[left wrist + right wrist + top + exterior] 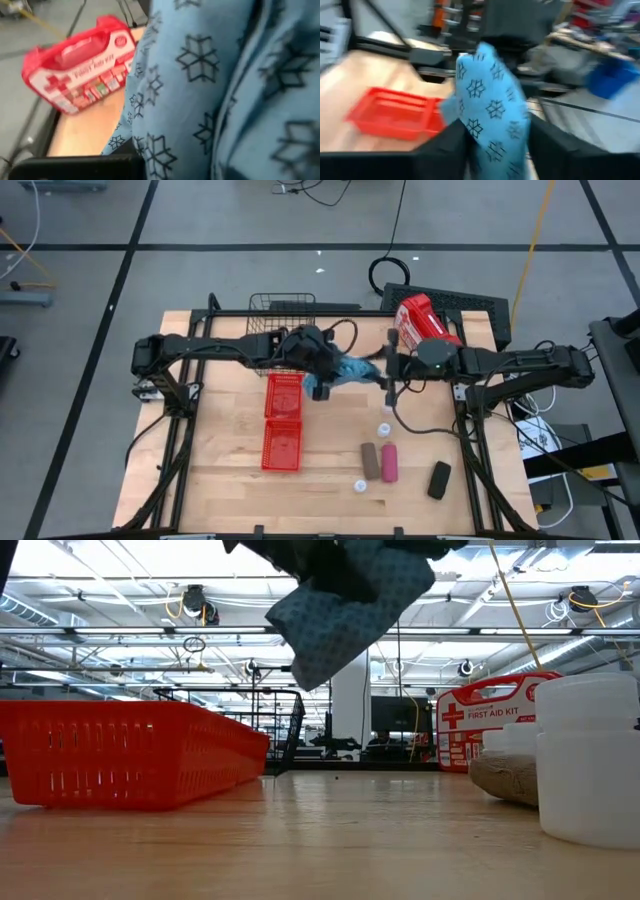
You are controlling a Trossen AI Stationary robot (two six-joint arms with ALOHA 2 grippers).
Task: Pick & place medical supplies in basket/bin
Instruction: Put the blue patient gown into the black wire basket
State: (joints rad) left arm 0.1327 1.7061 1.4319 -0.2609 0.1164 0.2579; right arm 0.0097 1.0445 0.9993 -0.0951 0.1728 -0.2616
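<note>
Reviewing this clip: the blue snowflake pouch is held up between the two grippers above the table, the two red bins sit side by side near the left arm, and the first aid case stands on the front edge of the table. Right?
One thing is off. The first aid case stands at the back of the table, by the right arm, not the front edge; the high view shows it. The pouch does hang in the air between the left gripper and the right gripper, and the two red bins sit as you say.

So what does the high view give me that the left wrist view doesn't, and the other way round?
Only the high view shows the two red bins, the wire basket, the brown roll, pink roll and black roll, and both arms meeting mid-table. Only the left wrist view shows the pouch's snowflake print. Both show the blue pouch and the first aid case.
</note>
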